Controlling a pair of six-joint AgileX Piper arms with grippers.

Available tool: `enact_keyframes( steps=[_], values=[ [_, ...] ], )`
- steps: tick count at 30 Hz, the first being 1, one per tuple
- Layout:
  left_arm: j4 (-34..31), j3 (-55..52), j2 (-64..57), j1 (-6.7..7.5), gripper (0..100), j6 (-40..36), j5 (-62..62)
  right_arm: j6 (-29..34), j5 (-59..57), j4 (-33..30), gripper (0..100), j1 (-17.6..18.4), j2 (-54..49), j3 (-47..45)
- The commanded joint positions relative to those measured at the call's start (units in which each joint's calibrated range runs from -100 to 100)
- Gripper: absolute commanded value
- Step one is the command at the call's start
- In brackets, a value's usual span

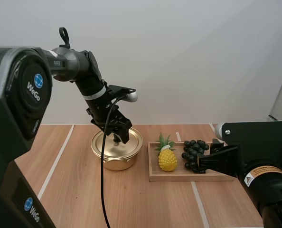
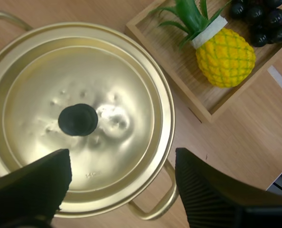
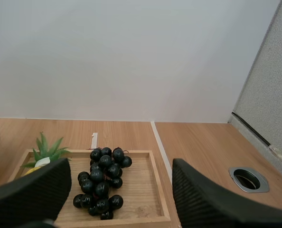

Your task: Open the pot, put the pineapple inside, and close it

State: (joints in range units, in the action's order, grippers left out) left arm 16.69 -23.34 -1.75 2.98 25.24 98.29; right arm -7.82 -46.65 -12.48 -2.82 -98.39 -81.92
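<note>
Wood bench (image 1: 79, 190) with white tape lines (image 1: 55, 164), wall (image 1: 188, 57) behind the pot (image 1: 116, 160); my left end effector (image 2: 122, 153) hangs open, empty, over it; right end effector (image 3: 121, 166) open, empty, off to its right

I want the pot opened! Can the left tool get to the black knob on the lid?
Probably yes: the open left tool hangs over the round black knob of the shiny gold metal lid, with nothing between them.

— Where is the high camera?
— Behind and above the arms, looking down over the desk (image 1: 131, 199).
— And the wrist ones?
— Left looks straight down, close over the pot (image 2: 165, 109). Right looks level across the tray (image 3: 136, 192). Both see the pineapple (image 2: 225, 59).
</note>
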Motion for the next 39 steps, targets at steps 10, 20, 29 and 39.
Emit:
enact_keyframes(
  steps=[10,20,29,39],
  values=[
    [-5.53,0.60,2.39,1.08,100,-1.36,-5.62,2.26,37.29,5.82,100,-0.24,2.88,2.50],
    [-6.31,0.60,2.39,1.08,100,-3.34,-7.74,2.05,41.78,-0.70,100,-0.24,32.23,12.55],
    [-6.31,0.60,2.39,1.08,100,-4.21,-18.87,2.05,31.95,4.61,100,2.27,44.85,25.91],
    [-6.63,0.60,4.25,1.08,100,-2.00,-23.55,-1.48,32.29,4.43,100,3.77,45.76,27.41]
  ],
)
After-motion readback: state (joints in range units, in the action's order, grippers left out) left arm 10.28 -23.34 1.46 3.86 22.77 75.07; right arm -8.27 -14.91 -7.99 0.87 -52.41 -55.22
